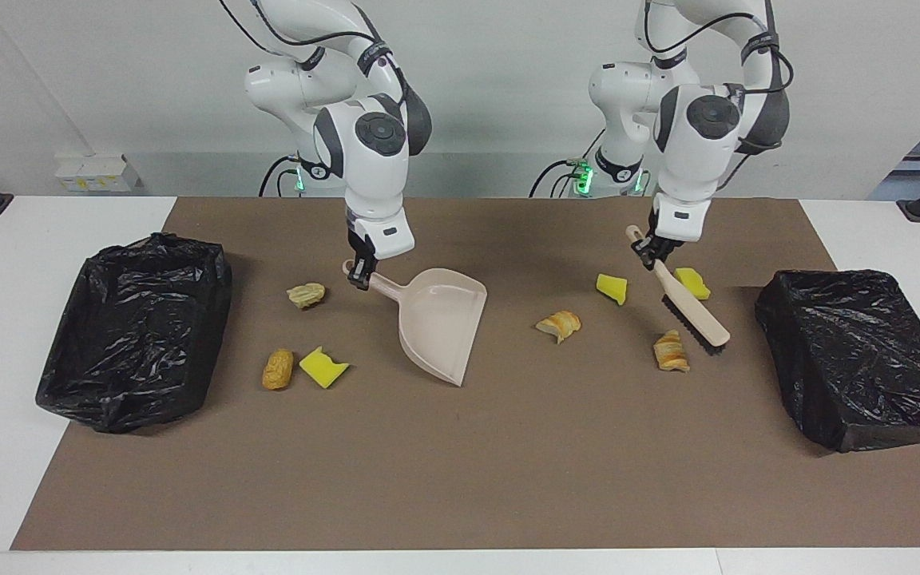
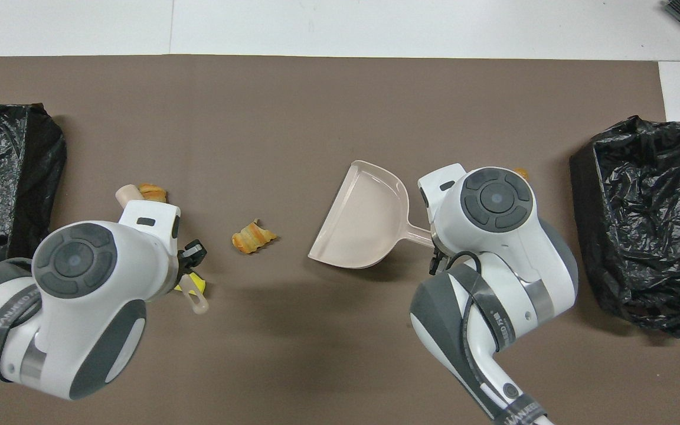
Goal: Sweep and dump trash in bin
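The left gripper clamps a brush and the right gripper a dustpan; hasty sweeping could scatter nearby scraps past the pan.

both arms raised, fingers seemingly clamped

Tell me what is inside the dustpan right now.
Nothing: the dustpan, held by the right gripper, shows a bare beige pan in both views. No part of its inside is covered. All seven scraps lie on the brown mat.
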